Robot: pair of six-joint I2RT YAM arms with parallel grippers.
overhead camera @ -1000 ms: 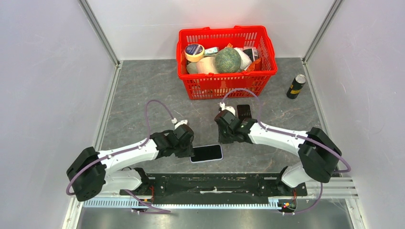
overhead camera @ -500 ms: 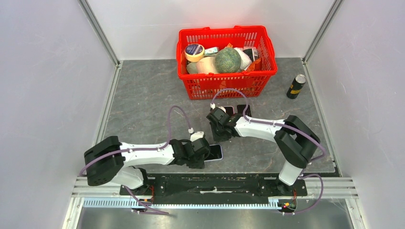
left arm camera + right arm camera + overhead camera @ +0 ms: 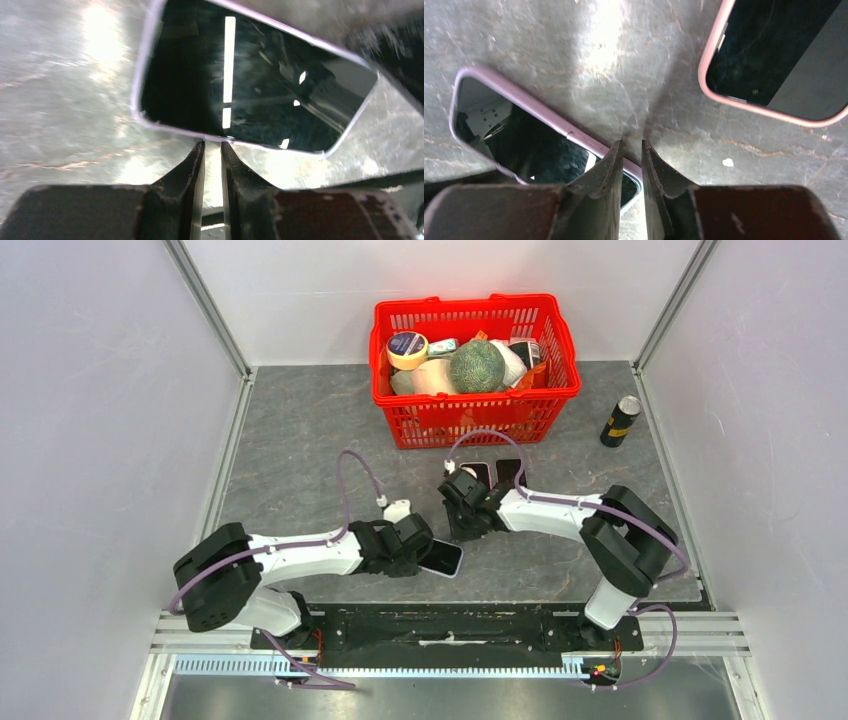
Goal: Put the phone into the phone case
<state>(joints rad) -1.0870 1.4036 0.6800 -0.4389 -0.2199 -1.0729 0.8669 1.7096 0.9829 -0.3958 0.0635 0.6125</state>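
The phone (image 3: 443,558), a black slab with a lilac rim, lies skewed on the grey table near the front. It fills the left wrist view (image 3: 250,85). My left gripper (image 3: 426,550) is shut, with its tips (image 3: 212,145) against the phone's near long edge and not around it. My right gripper (image 3: 466,526) is slightly open and empty, and its tips (image 3: 631,142) sit just over the phone's (image 3: 524,135) rim. The pink-rimmed phone case (image 3: 478,471) lies flat behind the right gripper. It shows at the upper right of the right wrist view (image 3: 774,55).
A second flat black slab (image 3: 511,471) lies right of the case. A red basket (image 3: 470,302) full of groceries stands at the back. A dark can (image 3: 620,420) stands at the right. Walls close in both sides.
My left arm shifted slightly right at the phone, which has turned and slid slightly right. My right gripper turned slightly, uncovering more of the case.
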